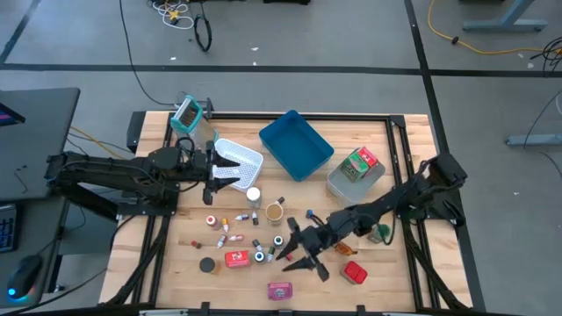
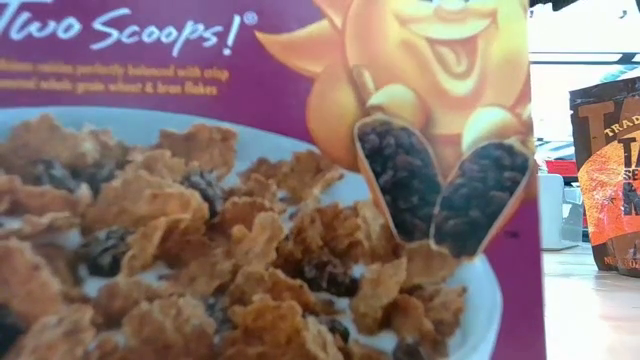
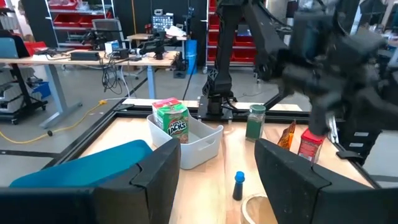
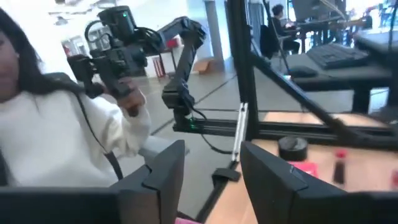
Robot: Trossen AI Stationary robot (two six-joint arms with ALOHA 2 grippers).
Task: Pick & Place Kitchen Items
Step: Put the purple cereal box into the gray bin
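Desk [image 1: 176, 241]: wooden top in a dark frame; both arms reach over it in the high view.
Cereal box [image 2: 260, 180]: stands right against the low camera and fills nearly all of that view, so it gives no check on the work.
Left arm: reaches in from the left. Left gripper [image 1: 230, 173] hangs over the near edge of the white basket [image 1: 239, 154]; jaws stand apart, nothing between them in the left wrist view.
Right arm: stretches in from the right. Right gripper [image 1: 294, 249] hovers well above the scattered items at desk centre; jaws parted, and nothing shows between them in the right wrist view.
Blue tray [image 1: 295, 144]: empty, beside the basket.
Grey bin [image 1: 351, 180]: holds a green box [image 1: 360, 163].
Kitchen items: loose on the desk between the arms. Among them are a red tin [image 1: 235, 258], a pink packet [image 1: 280, 290], a red packet [image 1: 354, 273], a black lid [image 1: 206, 264], a jar [image 1: 274, 211] and a blue-capped bottle [image 3: 238, 185]. Small bottles lie below the right gripper.
Step in hand, judged: the right gripper is lining up on the pink packet.
Advice: centre the jaws over the pink packet, its neighbours clear of both fingers. Come straight down, close gently, and lift only once the grip is seated.
Risk: neighbours are crowded; a skewed approach may knock or roll them.
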